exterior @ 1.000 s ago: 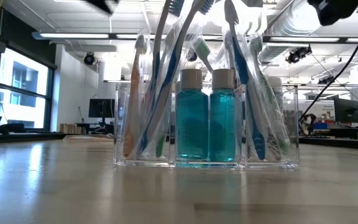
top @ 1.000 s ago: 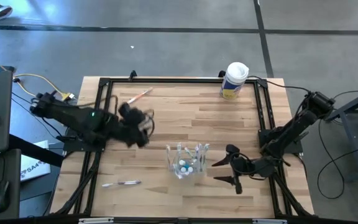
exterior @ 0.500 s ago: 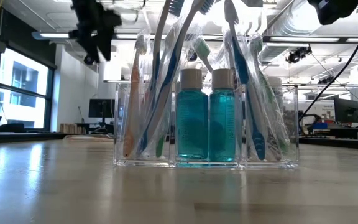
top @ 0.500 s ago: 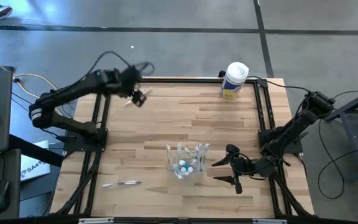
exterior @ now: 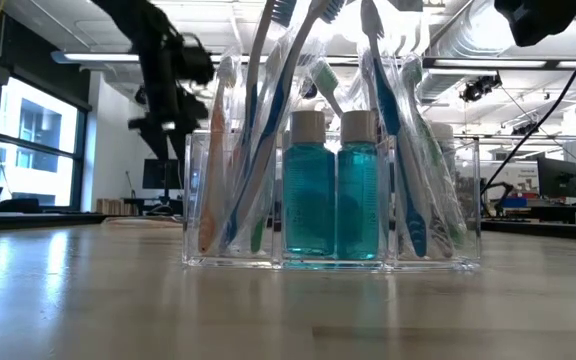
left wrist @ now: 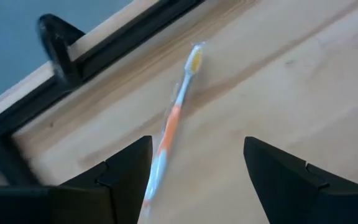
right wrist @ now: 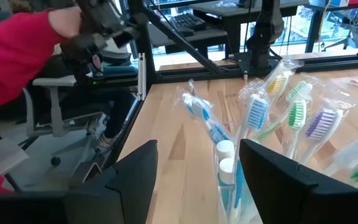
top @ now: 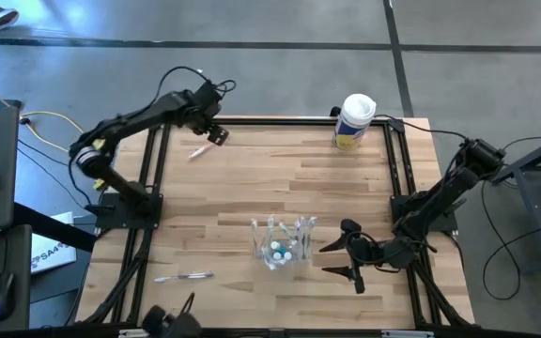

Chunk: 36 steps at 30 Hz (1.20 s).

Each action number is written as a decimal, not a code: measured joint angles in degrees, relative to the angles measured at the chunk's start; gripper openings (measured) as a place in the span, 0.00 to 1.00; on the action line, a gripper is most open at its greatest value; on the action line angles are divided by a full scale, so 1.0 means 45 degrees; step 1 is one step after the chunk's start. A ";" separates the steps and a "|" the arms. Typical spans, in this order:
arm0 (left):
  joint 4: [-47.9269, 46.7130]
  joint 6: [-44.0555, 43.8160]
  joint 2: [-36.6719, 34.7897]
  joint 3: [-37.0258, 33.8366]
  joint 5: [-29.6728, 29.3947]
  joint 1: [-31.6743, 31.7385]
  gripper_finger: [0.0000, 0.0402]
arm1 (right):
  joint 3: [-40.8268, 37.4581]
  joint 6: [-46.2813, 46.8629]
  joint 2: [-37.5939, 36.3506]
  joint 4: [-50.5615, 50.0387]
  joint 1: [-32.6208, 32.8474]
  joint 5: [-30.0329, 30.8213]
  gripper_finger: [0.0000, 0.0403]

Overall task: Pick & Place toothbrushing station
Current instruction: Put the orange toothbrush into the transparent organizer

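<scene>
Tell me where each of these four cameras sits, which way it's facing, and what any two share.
High: overhead, straight down; both arms, left gripper, right gripper.
Low: table height, facing the clear organizer; an arm behind.
Left wrist: past open fingers at an orange toothbrush.
Right wrist: past open fingers toward the organizer.
Shared: high and left wrist show that toothbrush.

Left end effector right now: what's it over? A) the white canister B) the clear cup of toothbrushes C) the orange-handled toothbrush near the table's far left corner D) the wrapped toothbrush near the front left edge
C. The left end effector hangs open over the orange-handled toothbrush, which lies on the table between its two fingers in the left wrist view, not yet gripped.
</scene>
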 joint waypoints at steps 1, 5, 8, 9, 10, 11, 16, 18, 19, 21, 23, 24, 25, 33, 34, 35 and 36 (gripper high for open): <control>0.0296 -0.0018 0.0309 -0.0023 0.0138 0.0123 0.62 | 0.0000 0.0000 0.0028 -0.0010 0.0000 -0.0005 0.55; 0.0490 -0.0066 0.1388 -0.0037 0.0464 0.0414 0.62 | 0.0000 0.0000 0.0028 0.0001 0.0000 -0.0010 0.55; 0.0507 0.0065 0.2165 -0.0047 0.0515 0.0396 0.62 | 0.0000 -0.0022 0.0028 0.0003 0.0000 -0.0005 0.55; 0.0509 0.0178 0.2362 -0.0047 0.0516 0.0386 0.62 | 0.0000 -0.0032 0.0028 -0.0003 0.0000 -0.0008 0.55; 0.0525 0.0256 0.2538 -0.0047 0.0510 0.0372 0.62 | 0.0000 -0.0035 0.0028 -0.0012 0.0000 -0.0010 0.55; 0.0573 0.0263 0.2706 -0.0047 0.0510 0.0359 0.62 | 0.0000 -0.0039 0.0028 -0.0015 0.0000 -0.0010 0.55; 0.0652 0.0226 0.3303 -0.0042 0.0461 0.0359 0.62 | 0.0000 -0.0039 0.0028 -0.0064 0.0000 -0.0010 0.55; 0.0648 0.0217 0.3528 -0.0045 0.0429 0.0359 0.62 | 0.0000 -0.0039 0.0028 -0.0063 0.0000 -0.0018 0.55; 0.0669 0.0214 0.3629 -0.0045 0.0400 0.0359 0.62 | 0.0000 -0.0039 0.0028 -0.0065 0.0000 -0.0027 0.55; 0.0726 0.0158 0.3810 -0.0042 0.0376 0.0362 0.62 | 0.0000 -0.0039 0.0028 -0.0063 0.0000 -0.0029 0.55; 0.0754 0.0121 0.4015 -0.0042 0.0172 0.0364 0.62 | 0.0000 -0.0039 0.0028 -0.0068 0.0000 -0.0034 0.55; 0.0803 0.0112 0.4099 -0.0042 0.0016 0.0364 0.62 | 0.0000 -0.0039 0.0028 -0.0068 0.0000 -0.0034 0.55; 0.0846 0.0103 0.4170 -0.0042 -0.0143 0.0364 0.62 | 0.0000 -0.0039 0.0028 -0.0064 0.0000 -0.0034 0.55; 0.0956 -0.0045 0.4920 0.0014 -0.0214 0.0369 0.62 | 0.0000 -0.0005 0.0028 -0.0264 0.0000 -0.0058 0.55; 0.0933 -0.0037 0.5028 0.0025 -0.0214 0.0369 0.62 | 0.0000 -0.0005 0.0028 -0.0273 0.0000 -0.0058 0.55; 0.0920 -0.0038 0.5134 0.0031 -0.0213 0.0369 0.62 | 0.0000 -0.0005 0.0028 -0.0278 0.0000 -0.0058 0.55; 0.0920 -0.0038 0.5233 0.0030 -0.0209 0.0369 0.62 | 0.0000 -0.0003 0.0028 -0.0287 0.0000 -0.0056 0.55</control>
